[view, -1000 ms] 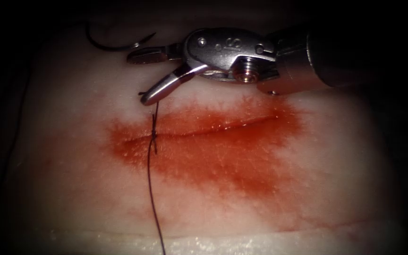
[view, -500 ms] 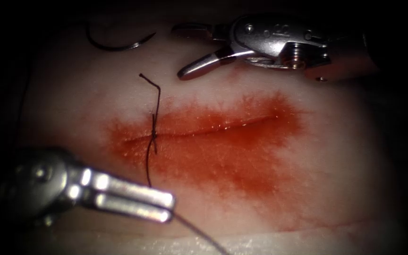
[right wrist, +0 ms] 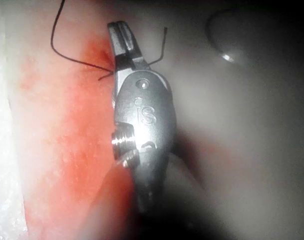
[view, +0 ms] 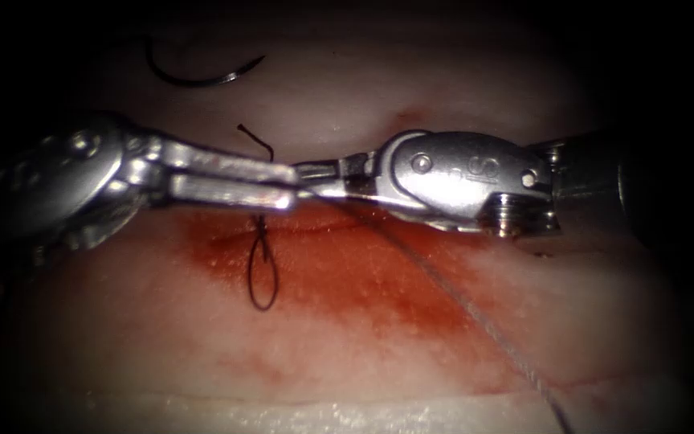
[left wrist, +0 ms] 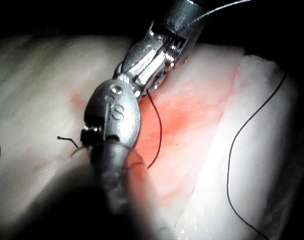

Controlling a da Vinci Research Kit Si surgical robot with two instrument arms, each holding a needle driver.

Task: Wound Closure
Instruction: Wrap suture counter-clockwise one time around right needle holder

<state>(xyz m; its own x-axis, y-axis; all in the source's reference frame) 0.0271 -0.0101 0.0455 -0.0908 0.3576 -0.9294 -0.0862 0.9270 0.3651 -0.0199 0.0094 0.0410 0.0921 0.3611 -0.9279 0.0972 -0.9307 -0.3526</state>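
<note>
Endoscope view: left tool [view: 283, 183] and right tool [view: 308, 178] lie level, tip to tip above the cut [view: 339, 229]. Left jaws closed; hold undeterminable. Right jaws closed; no thread seen in them. Needle [view: 198, 74] lies free on tissue [view: 363, 354], beyond the cut.

Wrist views: right tool [left wrist: 99, 135] [right wrist: 121, 37] clevis marked "S".

Glossy metal tools [view: 299, 181] over wet, glistening tissue [view: 379, 354].

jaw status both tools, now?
Left tool: jaws shut; whether on the thread cannot be told.
Right tool: jaws shut, grip cannot be told.
Needle lies free on the tissue.
</note>
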